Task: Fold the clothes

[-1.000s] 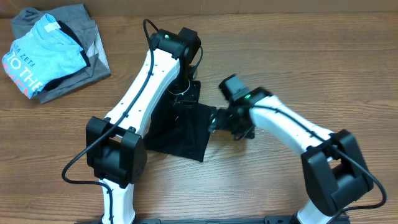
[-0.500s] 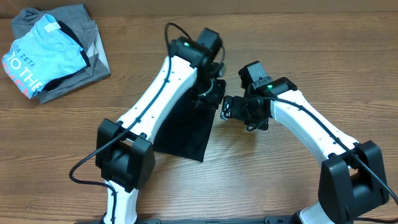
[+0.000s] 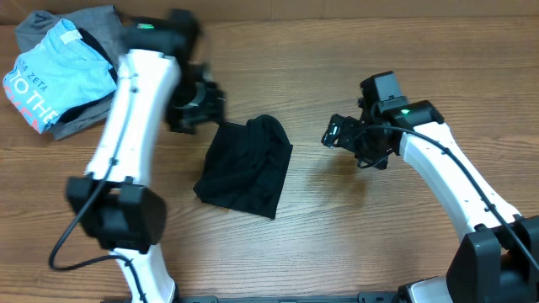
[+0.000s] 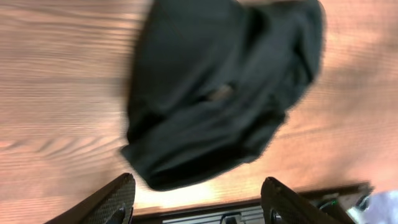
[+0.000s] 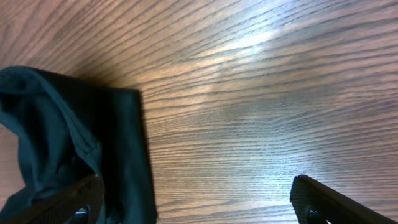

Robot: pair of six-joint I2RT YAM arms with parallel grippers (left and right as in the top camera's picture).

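Observation:
The clothes, a black T-shirt point(image 3: 244, 164), lie in a rumpled, folded bundle at the table's middle. In the left wrist view the black T-shirt point(image 4: 217, 93) lies ahead of the fingers, blurred by motion. My left gripper point(image 3: 195, 107) hovers just up and left of the shirt, apart from it; the left gripper point(image 4: 199, 202) is open and empty. My right gripper point(image 3: 337, 135) hangs to the right of the shirt, also clear of it. The right gripper point(image 5: 199, 205) is open wide, its left finger over the black T-shirt's edge point(image 5: 68, 137).
A pile of other garments sits at the back left corner: a light blue printed shirt point(image 3: 55, 71) on top of a grey garment point(image 3: 101, 25). Bare wooden table point(image 3: 354, 219) surrounds the black shirt.
My left gripper has let go of the shirt, opened and swung away to the left. The right arm has drawn back to the right. The shirt now lies uncovered as a bundle.

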